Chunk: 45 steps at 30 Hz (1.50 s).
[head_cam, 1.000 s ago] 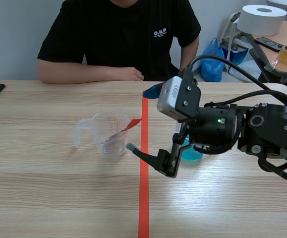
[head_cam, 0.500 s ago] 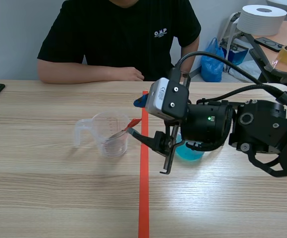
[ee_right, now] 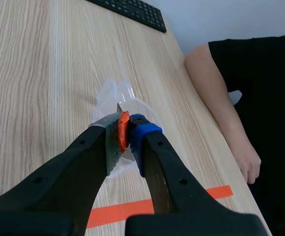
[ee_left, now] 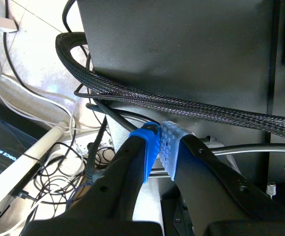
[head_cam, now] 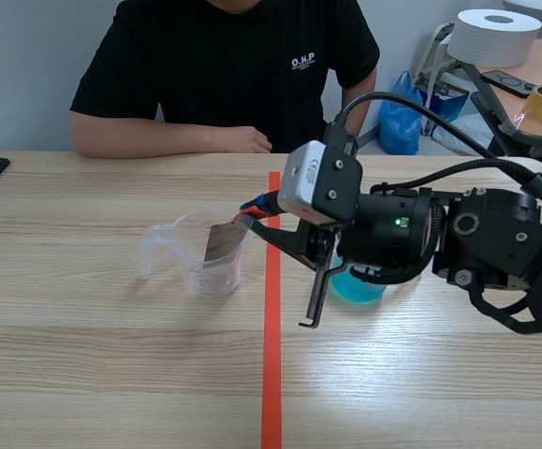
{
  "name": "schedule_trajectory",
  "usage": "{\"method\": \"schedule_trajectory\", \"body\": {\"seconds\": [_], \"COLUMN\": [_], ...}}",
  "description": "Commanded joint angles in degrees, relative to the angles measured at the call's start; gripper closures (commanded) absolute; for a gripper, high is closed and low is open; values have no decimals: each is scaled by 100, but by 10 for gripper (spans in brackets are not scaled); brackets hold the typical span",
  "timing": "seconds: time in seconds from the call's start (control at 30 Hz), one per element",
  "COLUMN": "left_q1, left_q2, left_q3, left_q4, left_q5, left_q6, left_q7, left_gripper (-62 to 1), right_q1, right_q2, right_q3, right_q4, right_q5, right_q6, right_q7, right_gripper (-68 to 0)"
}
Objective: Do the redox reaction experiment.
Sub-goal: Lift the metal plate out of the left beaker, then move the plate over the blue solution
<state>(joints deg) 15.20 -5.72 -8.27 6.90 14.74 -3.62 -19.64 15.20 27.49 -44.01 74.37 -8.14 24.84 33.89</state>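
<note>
Right gripper (head_cam: 256, 211) pinching red handle of spatula (head_cam: 221, 240), fingers nearly closed on it; spatula blade sitting inside clear measuring cup (head_cam: 203, 267), left of tape line (head_cam: 271, 374) on surface (head_cam: 111, 374). Left gripper (ee_left: 159, 147) sitting closed, pads touching, holding nothing

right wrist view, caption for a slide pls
Right gripper shut on the red-handled spatula over the clear cup.
</note>
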Motion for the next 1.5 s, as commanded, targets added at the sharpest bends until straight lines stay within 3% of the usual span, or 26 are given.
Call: {"method": "schedule_trajectory", "body": {"seconds": [0.0,0.13,0.27,0.6,1.07,1.47], "left_q1": [-15,-15,-15,-15,-15,-15], "left_q2": [-2,-2,-2,-2,-2,-2], "left_q3": [-11,-11,-11,-11,-11,-11], "left_q4": [66,66,66,66,66,66], "left_q5": [-13,-13,-13,-13,-13,-13], "left_q6": [-13,-13,-13,-13,-13,-13], "left_q7": [-24,-24,-24,-24,-24,-24], "left_gripper": [-42,-42,-42,-42,-42,-42], "right_q1": [83,83,98,103,101,96], "right_q2": [74,74,72,74,76,85], "right_q3": [44,44,61,352,1519,2887], "right_q4": [170,310,603,1589,3027,3230], "right_q5": [125,459,1003,2369,4293,5539], "right_q6": [-4,109,391,485,599,807], "right_q7": [59,-79,-466,-2133,-4857,-6857], "right_gripper": [-8,-8,-8,-8,-8,-7]}}
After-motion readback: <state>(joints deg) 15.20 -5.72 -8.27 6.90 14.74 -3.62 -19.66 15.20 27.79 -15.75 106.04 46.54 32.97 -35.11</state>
